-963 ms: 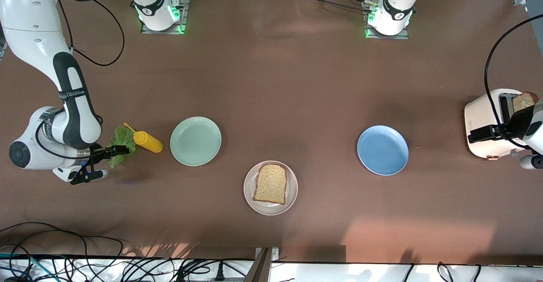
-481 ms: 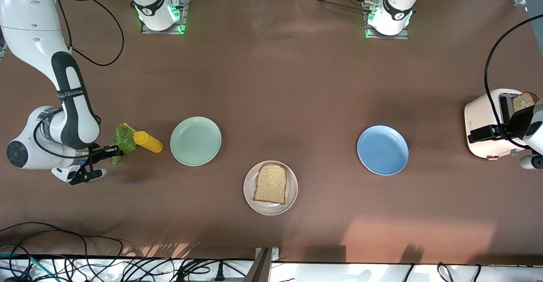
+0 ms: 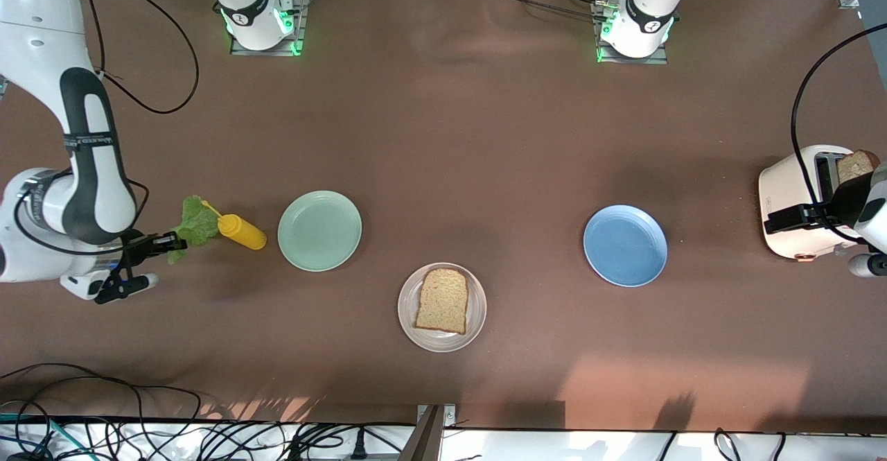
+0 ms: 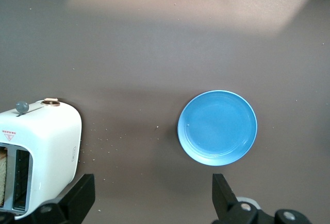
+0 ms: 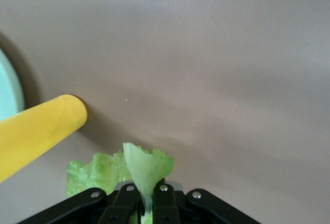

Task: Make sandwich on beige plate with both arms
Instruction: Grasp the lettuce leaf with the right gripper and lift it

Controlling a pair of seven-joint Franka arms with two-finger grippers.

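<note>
My right gripper (image 3: 168, 243) is shut on the stem of a ruffled green lettuce leaf (image 3: 195, 221), held just off the table beside the yellow squeeze bottle (image 3: 241, 232). The right wrist view shows the leaf (image 5: 147, 165) pinched between the fingers of that gripper (image 5: 147, 203). One slice of brown bread (image 3: 442, 300) lies on the beige plate (image 3: 407, 322), the plate nearest the front camera. A second slice (image 3: 856, 165) stands in the white toaster (image 3: 790, 184). My left gripper (image 3: 797, 217) is open and empty over the toaster's edge; it also shows in the left wrist view (image 4: 153, 203).
A mint-green plate (image 3: 319, 230) lies between the bottle and the beige plate. A blue plate (image 3: 625, 245) lies toward the left arm's end, also in the left wrist view (image 4: 217, 126). The toaster (image 4: 41, 152) has crumbs beside it. Cables run along the table's near edge.
My right arm has drawn back toward its own end of the table with the lettuce in its grip, and the leaf has come up and away from the bottle. The left arm has not moved.
</note>
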